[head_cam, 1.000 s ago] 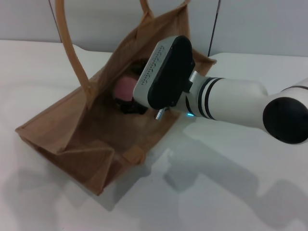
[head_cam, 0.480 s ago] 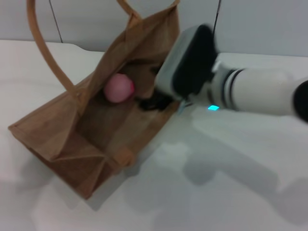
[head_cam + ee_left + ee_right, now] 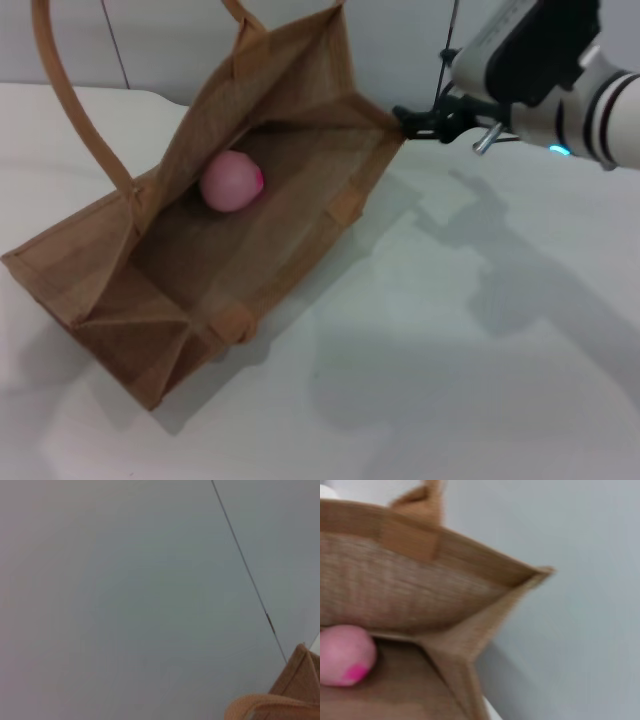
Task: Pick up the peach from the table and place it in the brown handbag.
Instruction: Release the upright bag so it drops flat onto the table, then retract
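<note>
The pink peach lies loose inside the brown handbag, against its far wall. The bag stands tilted and wide open on the white table. One long handle rises out of the top of the head view. My right gripper is outside the bag, just past its right rim corner, open and empty. The right wrist view shows the peach inside the bag. My left gripper is not seen; the left wrist view shows the grey wall, a bag corner and a bit of handle.
A grey wall with a thin dark seam stands behind the table. White tabletop spreads in front of and to the right of the bag.
My right gripper has let go of the peach and drawn back out of the bag, up and to the right. The peach stays in the bag, which has shifted a little left.
</note>
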`<state>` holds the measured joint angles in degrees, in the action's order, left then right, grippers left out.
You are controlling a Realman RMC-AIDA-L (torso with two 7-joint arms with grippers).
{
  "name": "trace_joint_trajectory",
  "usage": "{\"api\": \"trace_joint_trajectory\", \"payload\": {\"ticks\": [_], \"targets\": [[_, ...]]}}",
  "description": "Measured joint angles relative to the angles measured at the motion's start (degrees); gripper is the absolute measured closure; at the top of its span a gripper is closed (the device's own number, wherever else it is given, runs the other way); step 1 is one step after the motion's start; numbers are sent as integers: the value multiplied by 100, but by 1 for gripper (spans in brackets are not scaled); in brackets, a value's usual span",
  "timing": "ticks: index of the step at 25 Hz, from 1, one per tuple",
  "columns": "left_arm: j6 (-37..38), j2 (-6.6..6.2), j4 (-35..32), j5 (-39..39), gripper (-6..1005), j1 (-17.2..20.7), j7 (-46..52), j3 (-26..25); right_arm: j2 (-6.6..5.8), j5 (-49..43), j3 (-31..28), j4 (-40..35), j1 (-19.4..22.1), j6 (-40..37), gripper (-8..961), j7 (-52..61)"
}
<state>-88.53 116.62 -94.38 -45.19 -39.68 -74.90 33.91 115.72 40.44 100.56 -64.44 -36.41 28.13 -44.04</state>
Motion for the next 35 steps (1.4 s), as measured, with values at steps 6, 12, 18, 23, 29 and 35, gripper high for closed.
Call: {"api": "trace_joint_trajectory", "payload": {"ticks": [6, 12, 18, 23, 29, 35], "targets": [[250, 15, 62, -128, 844, 125, -3, -14, -1, -35, -116, 32, 32, -92, 56, 1], [674, 12, 431, -646, 841, 423, -78, -17, 11, -136, -624, -19, 192, -429, 57, 54], [1141, 18, 1201, -1447, 837, 617, -489, -16, 11, -34, -734, 48, 271, -631, 56, 58], [1346, 19, 2074, -2340, 795, 657, -1112, -16, 12, 201, -649, 212, 187, -733, 56, 60], [1249, 15, 2740, -2721, 491, 587, -1356, 119, 12, 328, -580, 337, 73, -739, 56, 61], [942, -2, 3178, -2726, 313, 342, -1413, 226, 12, 336, -545, 347, 19, -739, 57, 63]]}}
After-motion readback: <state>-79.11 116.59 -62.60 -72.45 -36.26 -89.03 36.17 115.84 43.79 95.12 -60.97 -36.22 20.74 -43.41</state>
